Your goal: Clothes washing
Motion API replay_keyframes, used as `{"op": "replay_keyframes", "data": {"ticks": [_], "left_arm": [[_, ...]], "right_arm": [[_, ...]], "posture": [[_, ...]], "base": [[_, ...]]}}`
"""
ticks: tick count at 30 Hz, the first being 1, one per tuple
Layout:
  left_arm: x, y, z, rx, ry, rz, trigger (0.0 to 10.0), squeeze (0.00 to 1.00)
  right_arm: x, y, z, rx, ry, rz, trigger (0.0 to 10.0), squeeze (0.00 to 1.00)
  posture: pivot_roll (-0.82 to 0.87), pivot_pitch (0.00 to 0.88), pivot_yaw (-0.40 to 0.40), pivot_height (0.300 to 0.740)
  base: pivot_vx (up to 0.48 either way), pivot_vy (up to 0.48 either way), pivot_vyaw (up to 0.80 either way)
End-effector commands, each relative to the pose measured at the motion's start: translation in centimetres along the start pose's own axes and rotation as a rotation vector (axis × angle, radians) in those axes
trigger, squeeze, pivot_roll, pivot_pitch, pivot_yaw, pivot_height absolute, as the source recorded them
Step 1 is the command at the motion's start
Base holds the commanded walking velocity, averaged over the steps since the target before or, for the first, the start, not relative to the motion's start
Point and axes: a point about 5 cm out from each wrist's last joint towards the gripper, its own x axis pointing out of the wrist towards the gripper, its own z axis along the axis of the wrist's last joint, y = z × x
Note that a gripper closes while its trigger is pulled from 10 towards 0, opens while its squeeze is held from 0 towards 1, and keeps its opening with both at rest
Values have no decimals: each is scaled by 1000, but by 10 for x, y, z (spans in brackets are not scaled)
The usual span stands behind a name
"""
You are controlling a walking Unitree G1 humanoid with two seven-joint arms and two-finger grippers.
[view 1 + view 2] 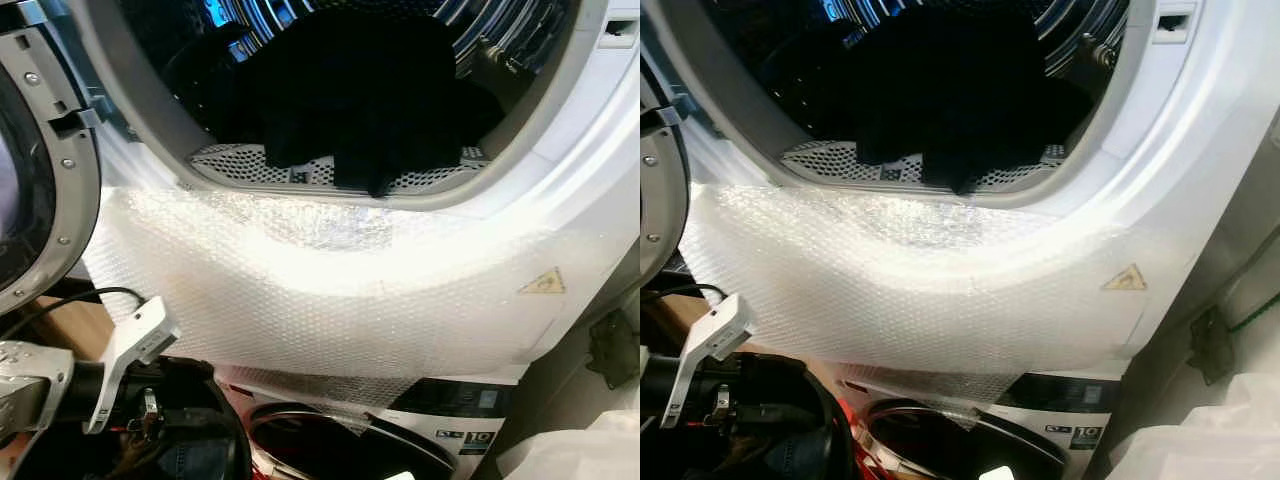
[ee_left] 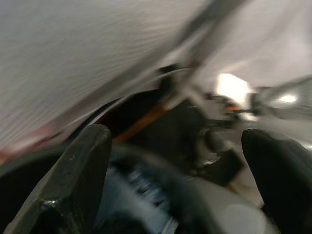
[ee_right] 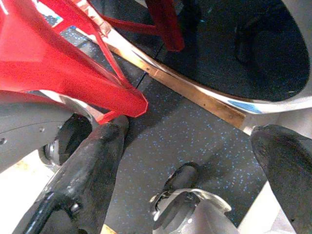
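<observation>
Filling most of the eye views, a white machine [image 1: 560, 200] stands with its round opening across the top of the frame. A sheet of bubble wrap [image 1: 330, 300] covers its front below the opening, from the left edge to the right, where a yellow warning triangle [image 1: 543, 283] sits. Below it, at the bottom of the frame, is a second machine [image 1: 455, 410] with a dark round door.

Inside the opening lies a drum [image 1: 500, 25] with shiny ribs and a perforated lip [image 1: 240, 165] along the lower rim. A black garment [image 1: 360, 90] lies bunched in the drum at upper centre; it is plain, dark and limp, with no clear long axis, and one fold droops over the lip towards the bottom of the frame. The open door [image 1: 45, 170], grey-rimmed, stands at the left edge.

At lower left the left arm [image 1: 30, 385] reaches over a dark basket [image 1: 200, 420], with a white bracket [image 1: 135, 350] on it.

In the left wrist view the left gripper [image 2: 178, 165] has its fingers [image 2: 78, 180] spread wide, holding nothing; the scene is blurred.

In the right wrist view the right gripper [image 3: 190, 165] is also spread and empty, above a speckled dark floor [image 3: 175, 122], with a red frame [image 3: 63, 58] beside one finger.
</observation>
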Motion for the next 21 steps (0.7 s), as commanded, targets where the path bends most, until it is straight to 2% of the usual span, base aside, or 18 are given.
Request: {"op": "replay_keyframes", "data": {"ticks": [1, 3, 4, 6, 7, 8, 9, 10, 11, 12, 15, 18, 21], "left_arm": [[-6, 2, -6, -30, 39, 114, 10000, 1000], [-5, 1, -26, -55, 128, 171, 10000, 1000], [-5, 1, -26, -55, 128, 171, 10000, 1000], [2, -2, -63, -148, 199, 238, 10000, 1000], [2, -2, -63, -148, 199, 238, 10000, 1000], [10, 2, -87, -216, 218, 294, 10000, 702], [13, 3, -98, -238, 233, 321, 10000, 510], [17, 4, -107, -256, 240, 335, 10000, 0], [19, 4, -113, -265, 244, 341, 10000, 0], [21, 5, -121, -318, 248, 375, 10000, 0], [22, 6, -164, -395, 362, 483, 10000, 0], [22, 6, -170, -386, 372, 513, 10000, 0], [14, 8, -172, -370, 417, 554, 10000, 0]], "right_arm": [[0, 6, -4, -7, 20, 21, 10000, 0], [0, 6, -4, -11, 21, 23, 10000, 0], [0, 6, -4, -11, 21, 23, 10000, 0], [0, 5, -3, -24, 23, 26, 10000, 0], [0, 5, -3, -24, 23, 26, 10000, 0], [0, 5, -3, -33, 24, 29, 10000, 0], [0, 5, -3, -39, 25, 31, 10000, 0], [0, 4, -3, -43, 25, 32, 10000, 0], [0, 4, -3, -44, 25, 32, 10000, 0], [0, 5, -3, -47, 24, 34, 10000, 0], [0, 4, 0, -55, 18, 36, 10000, 0], [1, 2, 1, -53, 14, 33, 10000, 0], [0, 1, 1, -53, 15, 31, 10000, 0]], "posture": [[274, 0, 105, 740], [281, 0, 102, 740], [281, 0, 102, 740], [289, 0, 91, 740], [289, 0, 91, 740], [293, 0, 83, 740], [293, 0, 81, 740], [300, 0, 76, 740], [300, 0, 76, 740], [298, 0, 73, 740], [291, 0, 69, 740], [290, 0, 64, 740], [294, 0, 61, 740]], "base": [[0, 0, 0], [0, 0, 0], [0, 0, 0], [0, 0, 0], [0, 0, 0], [0, 0, 0], [0, 0, 0], [0, 0, 0], [0, 0, 0], [0, 0, 0], [0, 0, 0], [0, 0, 0], [0, 0, 0]]}}
